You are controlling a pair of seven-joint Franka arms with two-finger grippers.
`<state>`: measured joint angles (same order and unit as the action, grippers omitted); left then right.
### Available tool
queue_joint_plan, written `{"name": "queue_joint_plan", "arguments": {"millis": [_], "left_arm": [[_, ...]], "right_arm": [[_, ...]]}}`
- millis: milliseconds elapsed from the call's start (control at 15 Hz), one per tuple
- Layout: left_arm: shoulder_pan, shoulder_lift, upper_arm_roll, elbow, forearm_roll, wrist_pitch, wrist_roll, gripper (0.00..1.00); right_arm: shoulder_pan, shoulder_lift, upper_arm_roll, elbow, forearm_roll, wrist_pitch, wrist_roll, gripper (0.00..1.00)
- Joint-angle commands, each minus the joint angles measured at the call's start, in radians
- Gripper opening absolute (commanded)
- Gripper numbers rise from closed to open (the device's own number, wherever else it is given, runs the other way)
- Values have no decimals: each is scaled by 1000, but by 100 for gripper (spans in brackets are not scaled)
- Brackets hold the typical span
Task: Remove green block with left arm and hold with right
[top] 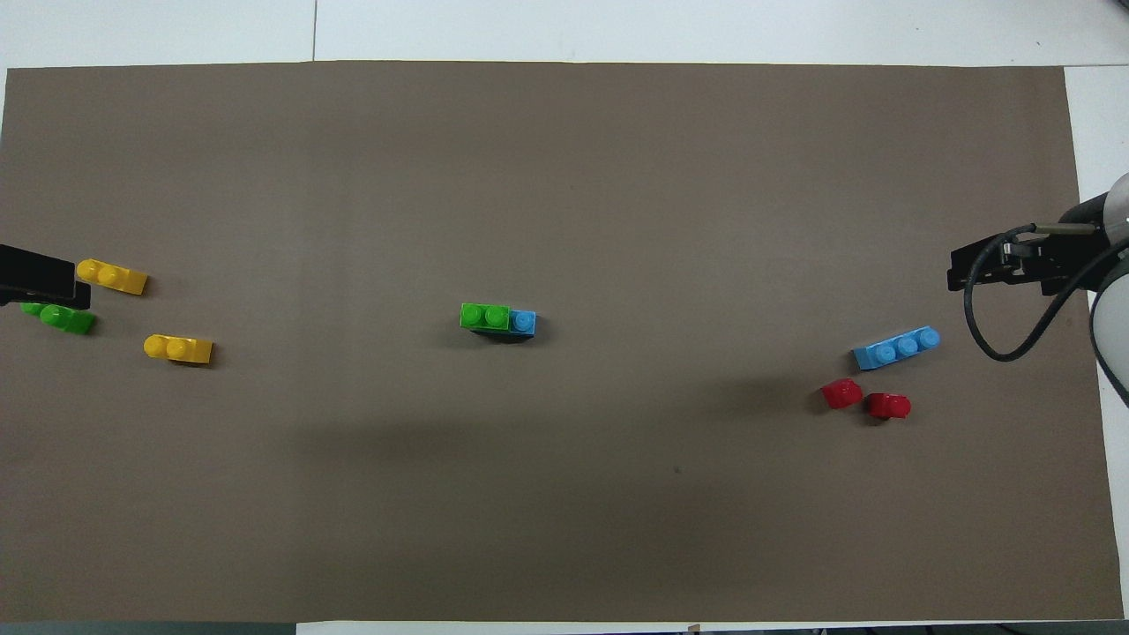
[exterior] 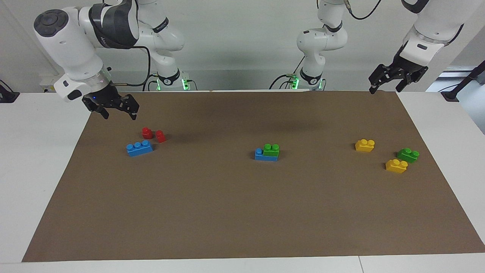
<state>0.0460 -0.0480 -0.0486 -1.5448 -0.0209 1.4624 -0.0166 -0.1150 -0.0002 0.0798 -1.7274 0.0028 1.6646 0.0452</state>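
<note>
sitting at the middle of the brown mat [exterior: 242, 212], the green block [exterior: 271, 150] is stacked on a blue brick [exterior: 265, 155], covering all but one blue stud. nothing lies close around this pair.

from the stack in the facing view, at about 9 o'clock lies a second blue brick [exterior: 140, 148], with two small red pieces [exterior: 153, 134] just beside it, nearer the robots. at about 3 o'clock, toward the left arm's end, a second green brick [exterior: 408, 154] lies beyond two yellow bricks [exterior: 365, 145] [exterior: 396, 165]; whether they touch is hard to judge.

the right gripper [exterior: 118, 112] hangs in the air over the middle of the mat's edge near the red pieces, fingers apart, holding nothing. the left gripper [exterior: 384, 85] hangs over the middle of the mat's opposite edge, fingers apart and empty. in the overhead view its dark tip [top: 40, 278] partly covers the second green brick.

the mat covers most of a white table [exterior: 41, 159]. a pale wall rises past the arm bases, where small green lights glow.
</note>
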Motion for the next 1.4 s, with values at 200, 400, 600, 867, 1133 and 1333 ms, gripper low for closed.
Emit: {"name": "queue_joint_plan", "arguments": {"millis": [200, 400, 600, 867, 1133, 1333], "left_arm": [[6, -32, -1, -37, -5, 12, 9, 100], [8, -32, -1, -37, -5, 12, 9, 100], [6, -32, -1, -37, -5, 12, 9, 100], [6, -32, -1, -37, -5, 12, 9, 100], [6, -32, -1, -37, -5, 12, 9, 100], [6, -32, -1, -37, -5, 12, 9, 100]], "right_arm": [[-12, -12, 5, -14, 0, 23, -68, 100], [-47, -12, 2, -11, 17, 41, -178, 100], [-49, -14, 0, -12, 17, 49, -132, 100], [-6, 2, 3, -27, 17, 109, 285, 98], [73, 46, 8, -26, 41, 141, 758, 97], [116, 83, 6, -27, 181, 155, 1026, 96]]}}
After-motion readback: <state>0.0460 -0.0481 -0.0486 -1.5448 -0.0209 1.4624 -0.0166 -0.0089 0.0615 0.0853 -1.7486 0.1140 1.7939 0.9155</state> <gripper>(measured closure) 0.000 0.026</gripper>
